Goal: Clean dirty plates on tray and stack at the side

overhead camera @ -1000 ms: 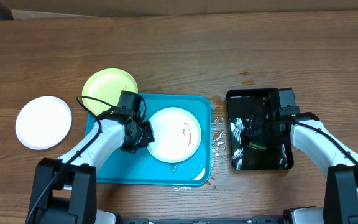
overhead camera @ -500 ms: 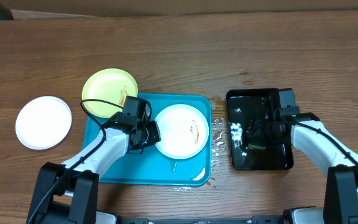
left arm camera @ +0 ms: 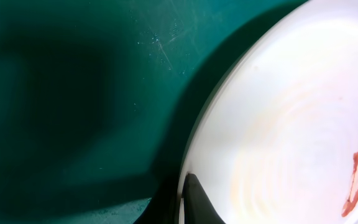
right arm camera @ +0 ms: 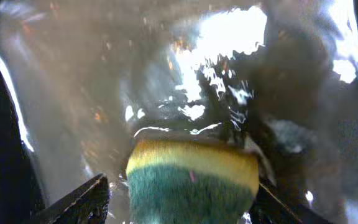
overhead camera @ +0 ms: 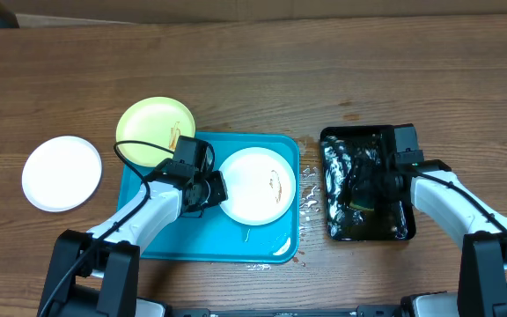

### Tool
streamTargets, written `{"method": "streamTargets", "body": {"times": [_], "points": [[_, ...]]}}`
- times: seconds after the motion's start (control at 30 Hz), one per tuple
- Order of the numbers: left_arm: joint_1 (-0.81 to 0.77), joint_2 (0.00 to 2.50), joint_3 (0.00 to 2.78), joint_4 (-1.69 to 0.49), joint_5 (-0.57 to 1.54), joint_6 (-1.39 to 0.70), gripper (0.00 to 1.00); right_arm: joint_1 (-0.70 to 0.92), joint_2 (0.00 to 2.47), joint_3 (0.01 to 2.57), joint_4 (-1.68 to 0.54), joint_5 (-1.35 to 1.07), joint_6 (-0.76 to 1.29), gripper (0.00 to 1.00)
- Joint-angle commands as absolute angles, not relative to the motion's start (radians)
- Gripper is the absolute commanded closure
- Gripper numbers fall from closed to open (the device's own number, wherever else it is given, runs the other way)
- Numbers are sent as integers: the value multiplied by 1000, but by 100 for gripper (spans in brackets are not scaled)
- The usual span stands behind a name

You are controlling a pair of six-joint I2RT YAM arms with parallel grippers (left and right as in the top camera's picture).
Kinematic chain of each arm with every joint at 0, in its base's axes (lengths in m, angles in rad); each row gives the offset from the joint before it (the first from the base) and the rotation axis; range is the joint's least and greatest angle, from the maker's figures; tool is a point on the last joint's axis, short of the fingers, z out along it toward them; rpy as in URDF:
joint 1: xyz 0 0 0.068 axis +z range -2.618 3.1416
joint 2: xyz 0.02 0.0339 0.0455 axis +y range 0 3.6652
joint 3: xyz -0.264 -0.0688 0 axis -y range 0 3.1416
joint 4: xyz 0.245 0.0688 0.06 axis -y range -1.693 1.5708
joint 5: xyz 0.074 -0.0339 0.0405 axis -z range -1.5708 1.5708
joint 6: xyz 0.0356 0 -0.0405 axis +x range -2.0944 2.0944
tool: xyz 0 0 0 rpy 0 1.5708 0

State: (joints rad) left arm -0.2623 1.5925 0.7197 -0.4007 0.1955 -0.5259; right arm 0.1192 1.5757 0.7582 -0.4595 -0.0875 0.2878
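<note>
A white plate (overhead camera: 255, 185) with a brown smear lies in the turquoise tray (overhead camera: 165, 242). My left gripper (overhead camera: 211, 187) is shut on its left rim. In the left wrist view one dark finger (left arm camera: 188, 199) lies on the plate (left arm camera: 278, 124) above the tray floor (left arm camera: 73, 93). The pale yellow-green plate (overhead camera: 152, 123) sits at the tray's back left corner, partly over its rim. Another white plate (overhead camera: 61, 173) lies on the table at far left. My right gripper (overhead camera: 363, 195) holds a yellow and green sponge (right arm camera: 191, 180) between its fingers (right arm camera: 179, 199), down in water.
A black tray (overhead camera: 337, 141) of rippling water stands to the right of the turquoise tray. Water drops (overhead camera: 309, 189) lie on the wood between the two trays. The far half of the table is bare wood.
My left gripper has moved the white plate a little right and back on the tray, then held still. The water in the black tray has become choppy around the sponge.
</note>
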Motion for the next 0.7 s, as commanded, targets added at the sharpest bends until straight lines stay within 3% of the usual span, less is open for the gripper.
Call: {"method": "streamTargets", "body": {"times": [0.0,0.17,0.37,0.4,0.43,0.53,0.67], "points": [[-274,1666,643,-435,124,-540,96,118,1584,747,-435,-67,292,27],[-274,1666,643,-435,123,-540,96,118,1584,747,-423,-37,292,31],[-274,1666,643,-433,124,-546,96,124,1587,746,-428,-38,279,89],[-274,1666,643,-433,124,-547,96,125,1589,746,-427,-39,271,95],[-274,1666,642,-433,124,-547,96,131,1590,746,-427,-39,262,95],[-274,1666,642,-432,123,-547,96,152,1590,746,-423,-38,257,72],[-274,1666,642,-434,123,-547,96,176,1589,749,-424,-23,234,56]]}}
